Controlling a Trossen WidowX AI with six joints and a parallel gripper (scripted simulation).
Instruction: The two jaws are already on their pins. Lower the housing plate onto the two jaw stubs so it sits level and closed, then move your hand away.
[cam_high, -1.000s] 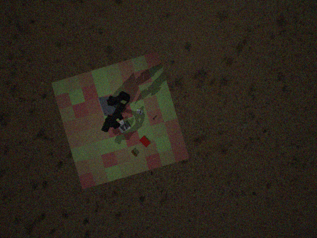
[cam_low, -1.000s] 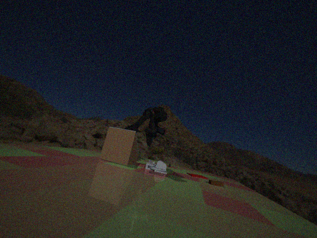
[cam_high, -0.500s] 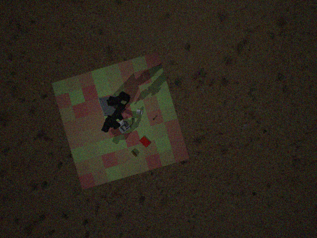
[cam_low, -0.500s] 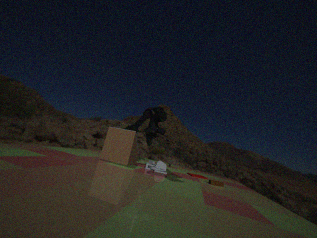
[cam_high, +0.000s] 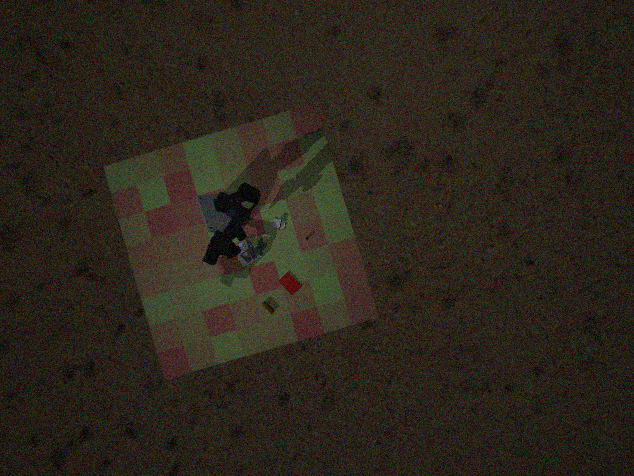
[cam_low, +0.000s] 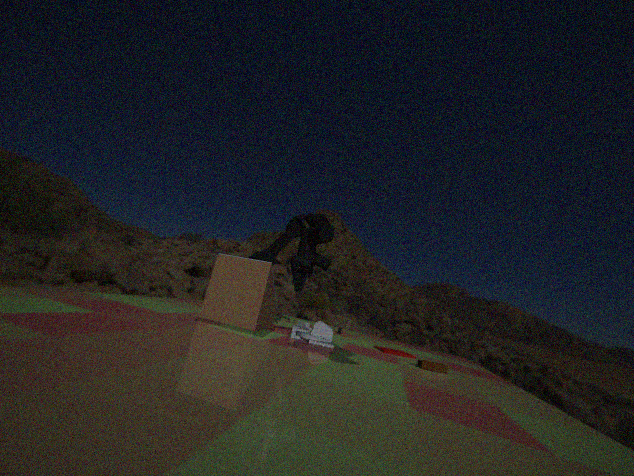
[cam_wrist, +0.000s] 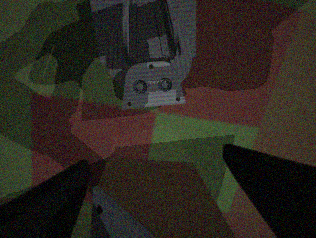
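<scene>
The grey gripper assembly lies on the checkered mat. In the wrist view the housing plate, pale with two round holes showing pin ends, lies at the near end of the assembly, over the jaw stubs. It looks flat from above, but the dim views do not show whether it is fully level. My gripper is open with nothing between its fingers. It hangs above the mat, clear of the plate, which is ahead of the fingertips in the wrist view.
A box-shaped pedestal stands beside the assembly, behind the fingers in the wrist view. A small white part, a small dark piece, a red block and a brown block lie on the mat.
</scene>
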